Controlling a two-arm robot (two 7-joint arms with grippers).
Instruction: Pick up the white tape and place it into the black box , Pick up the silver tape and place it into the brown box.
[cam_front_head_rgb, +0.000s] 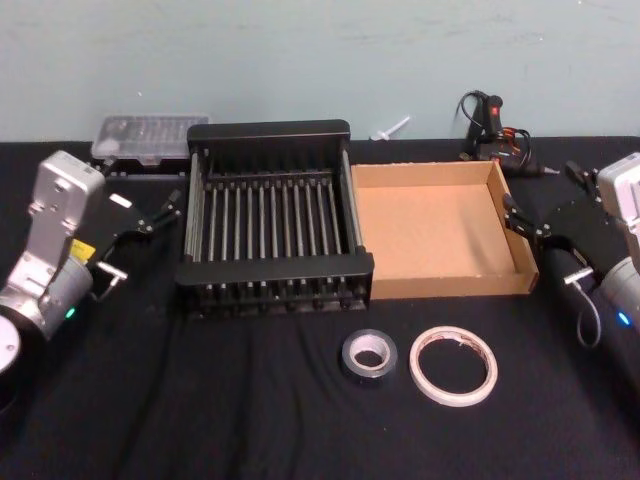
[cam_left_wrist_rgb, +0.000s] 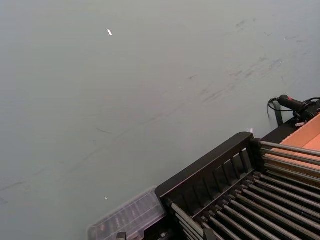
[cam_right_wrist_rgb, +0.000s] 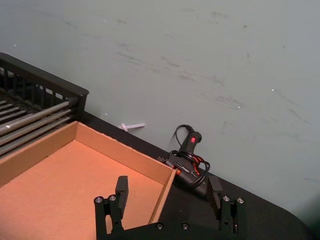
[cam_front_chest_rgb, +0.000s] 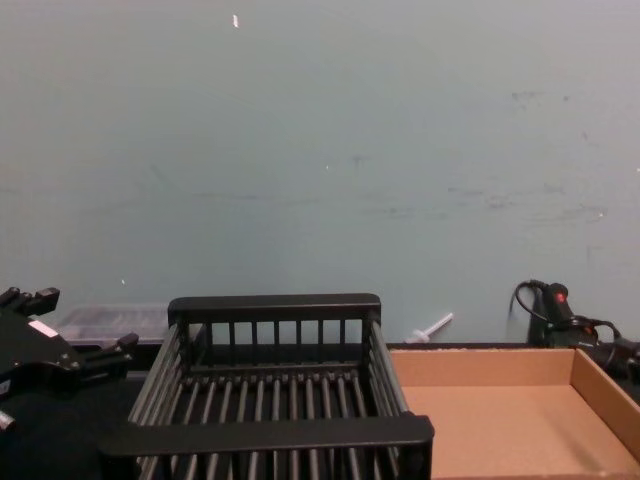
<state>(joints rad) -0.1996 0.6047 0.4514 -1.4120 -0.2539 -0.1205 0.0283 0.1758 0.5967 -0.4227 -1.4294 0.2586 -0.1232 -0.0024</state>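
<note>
The white tape (cam_front_head_rgb: 453, 365) lies flat on the black cloth near the front, right of centre. The silver tape (cam_front_head_rgb: 368, 355) lies just to its left, apart from it. Behind them stand the black box (cam_front_head_rgb: 268, 131) (cam_front_chest_rgb: 273, 306) and, touching its right side, the brown box (cam_front_head_rgb: 450, 285) (cam_right_wrist_rgb: 75, 185) (cam_front_chest_rgb: 490, 420); I see nothing inside either. My left gripper (cam_front_head_rgb: 160, 212) (cam_front_chest_rgb: 70, 325) hovers open to the left of the black box. My right gripper (cam_front_head_rgb: 540, 195) (cam_right_wrist_rgb: 168, 189) stands open at the brown box's right wall, holding nothing.
A clear plastic case (cam_front_head_rgb: 150, 135) sits left of the black box at the back left. A black tool with a red button and cable (cam_front_head_rgb: 490, 120) (cam_right_wrist_rgb: 190, 155) lies at the back right, a small white object (cam_front_head_rgb: 392, 127) beside it. The wall rises right behind the table.
</note>
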